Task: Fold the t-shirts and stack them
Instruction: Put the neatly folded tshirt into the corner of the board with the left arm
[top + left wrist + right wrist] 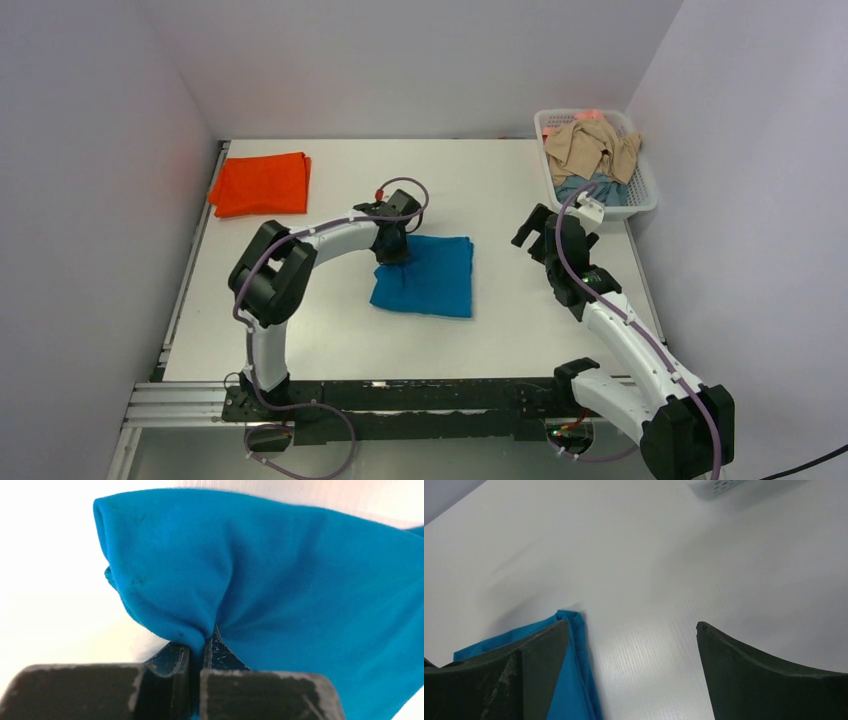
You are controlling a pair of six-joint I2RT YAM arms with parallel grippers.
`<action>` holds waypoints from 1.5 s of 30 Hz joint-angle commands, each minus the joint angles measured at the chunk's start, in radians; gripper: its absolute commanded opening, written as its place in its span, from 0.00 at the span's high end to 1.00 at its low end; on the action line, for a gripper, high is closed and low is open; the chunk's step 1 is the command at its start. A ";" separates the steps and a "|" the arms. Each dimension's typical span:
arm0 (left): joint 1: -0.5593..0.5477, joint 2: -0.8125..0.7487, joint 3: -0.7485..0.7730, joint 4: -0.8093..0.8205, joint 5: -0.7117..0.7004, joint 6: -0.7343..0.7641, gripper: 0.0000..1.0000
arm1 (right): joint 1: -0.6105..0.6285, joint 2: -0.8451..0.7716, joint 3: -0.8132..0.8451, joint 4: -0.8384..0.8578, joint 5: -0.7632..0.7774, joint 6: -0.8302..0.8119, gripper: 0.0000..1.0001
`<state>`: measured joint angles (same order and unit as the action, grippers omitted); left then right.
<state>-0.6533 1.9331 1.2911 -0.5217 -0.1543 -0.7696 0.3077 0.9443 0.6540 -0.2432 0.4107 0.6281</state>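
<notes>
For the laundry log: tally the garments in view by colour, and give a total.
Teal-blue t-shirt: 1
Orange-red t-shirt: 1
Beige garment, in the basket: 1
Grey-blue garment, in the basket: 1
Total: 4, not counting a pink scrap behind the beige, too hidden to judge.

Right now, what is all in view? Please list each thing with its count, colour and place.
blue shirt: one, teal-blue, folded, table centre
orange shirt: one, orange-red, folded, far left of the table
basket: one, white, far right corner
beige garment: one, beige, heaped in the basket
grey-blue garment: one, dull blue, in the basket under the beige one
pink thing: one, at the basket's far edge, too small to tell
table: one, white
left hand: shut on the blue shirt's edge
right hand: open, right of the blue shirt
</notes>
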 commanded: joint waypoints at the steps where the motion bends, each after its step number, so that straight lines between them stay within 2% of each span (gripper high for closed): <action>1: -0.018 0.138 0.020 -0.179 -0.121 0.001 1.00 | -0.006 -0.023 -0.003 0.012 0.047 -0.027 0.00; 5: 0.007 0.124 0.129 -0.240 -0.249 0.073 1.00 | -0.008 -0.027 -0.007 0.015 0.055 -0.039 0.00; 8: 0.058 0.098 0.189 -0.229 -0.318 0.162 1.00 | -0.010 -0.029 -0.011 0.018 0.056 -0.044 0.00; 14: 0.176 0.077 0.268 -0.079 -0.422 0.453 1.00 | -0.011 -0.025 -0.019 0.040 0.051 -0.062 0.00; 24: 0.356 0.179 0.469 0.125 -0.503 0.883 1.00 | -0.012 -0.013 -0.048 0.111 0.089 -0.119 0.00; 31: 0.468 0.209 0.603 0.133 -0.460 0.962 1.00 | -0.012 0.015 -0.055 0.133 0.145 -0.137 0.00; 45: 0.543 0.192 0.754 0.084 -0.393 1.041 1.00 | -0.013 0.087 -0.025 0.104 0.187 -0.141 0.00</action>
<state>-0.1158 2.1647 1.9602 -0.4385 -0.5625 0.2245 0.2974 1.0340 0.5953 -0.1604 0.5583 0.4995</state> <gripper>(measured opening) 0.069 0.997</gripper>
